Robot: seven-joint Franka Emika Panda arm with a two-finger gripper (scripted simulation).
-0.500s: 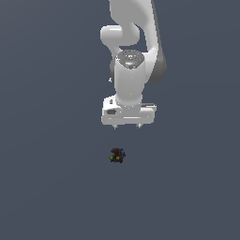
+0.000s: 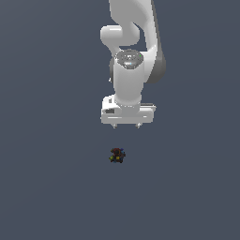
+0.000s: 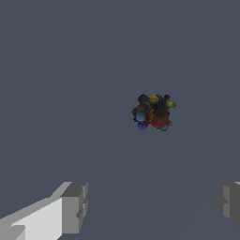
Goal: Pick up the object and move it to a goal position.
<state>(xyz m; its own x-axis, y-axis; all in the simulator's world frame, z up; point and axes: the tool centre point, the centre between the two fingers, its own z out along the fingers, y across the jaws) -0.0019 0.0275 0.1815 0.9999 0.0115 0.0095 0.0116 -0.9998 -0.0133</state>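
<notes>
- Offset is what you steer by: the object (image 2: 117,155) lies on the grey surface (image 2: 51,178), nearer the camera than the end effector (image 2: 126,125) in the exterior view and a touch toward that view's left, with a clear gap between them.
- Your end effector hangs above it, fingers spread wide and holding nothing; in the wrist view the two fingertips (image 3: 75,207) stand far apart with only bare surface between them.
- In the wrist view the object (image 3: 153,112) sits ahead of the gap between the tips, not inside it, and off-centre toward the tip that is cut by the frame edge, so I judge you need a forward and slightly sideways shift before you come down.
- The object looks like a dark, lumpy cluster speckled red, yellow-green and blue, roughly as wide as it is long; you have no clear long axis to align to.
- Only one arm is here, so no choice of side arises.
- Hidden from you: no goal marker shows in either view, one fingertip is cropped in the wrist view, and in the exterior view the fingers show only as short stubs under the white hand.
</notes>
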